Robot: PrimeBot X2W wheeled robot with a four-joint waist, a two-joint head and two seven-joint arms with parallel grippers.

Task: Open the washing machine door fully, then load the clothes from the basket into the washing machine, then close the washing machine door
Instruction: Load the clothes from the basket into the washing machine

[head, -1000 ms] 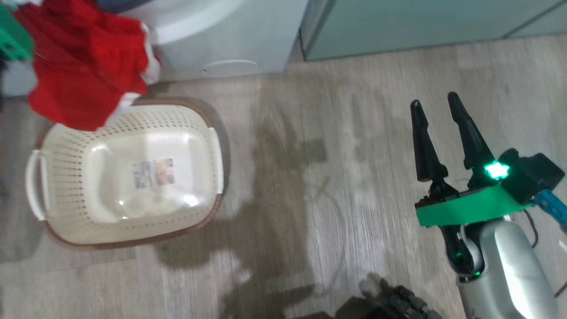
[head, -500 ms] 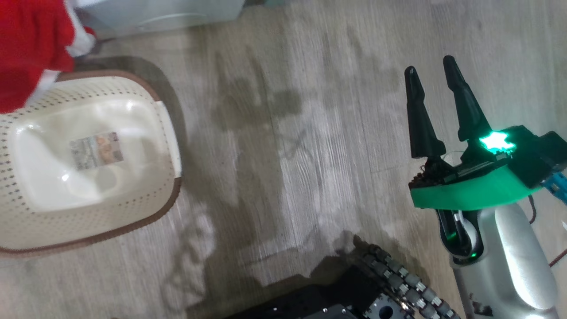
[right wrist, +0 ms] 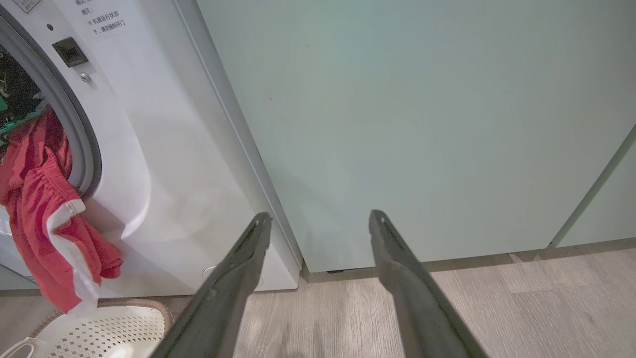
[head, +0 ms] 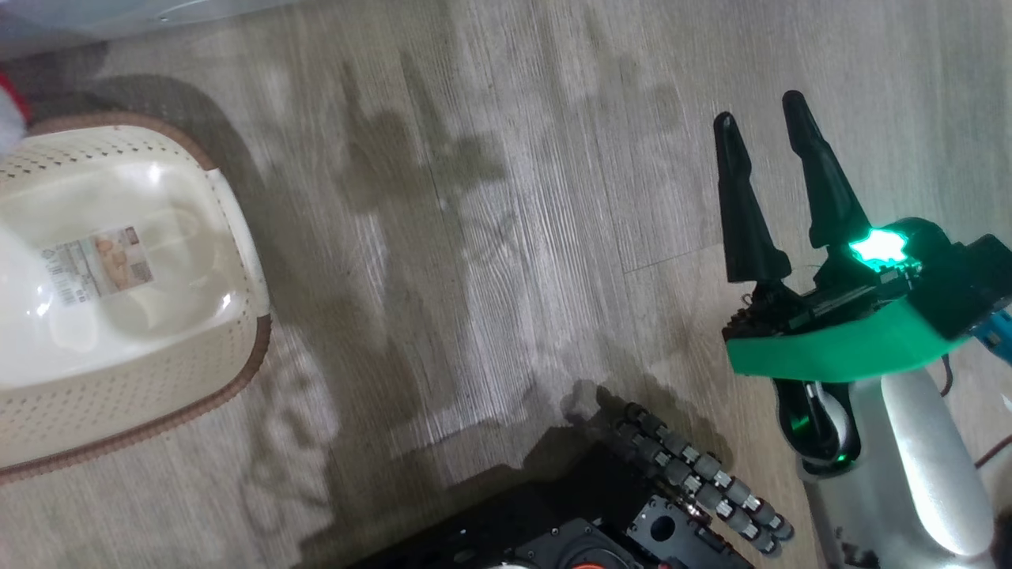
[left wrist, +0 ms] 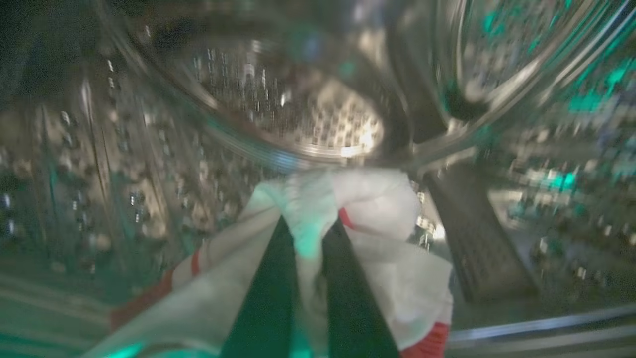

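My left gripper reaches into the steel drum of the washing machine, shut on the clothes, a white fold with red trim. In the right wrist view the red clothes hang out over the grey gasket above the basket. The cream basket stands on the floor at the left with only its label inside. My right gripper hovers open over bare floor far right of the basket; its fingers hold nothing. The washing machine door is out of view.
Pale green cabinets stand right of the washer, down to the wooden floor. My dark wheeled base shows at the bottom of the head view. A strip of the washer's foot runs along the top left.
The head camera has swung, so the basket slides to the picture's left and the red clothes have nearly left that view. The right gripper stays open in much the same pose.
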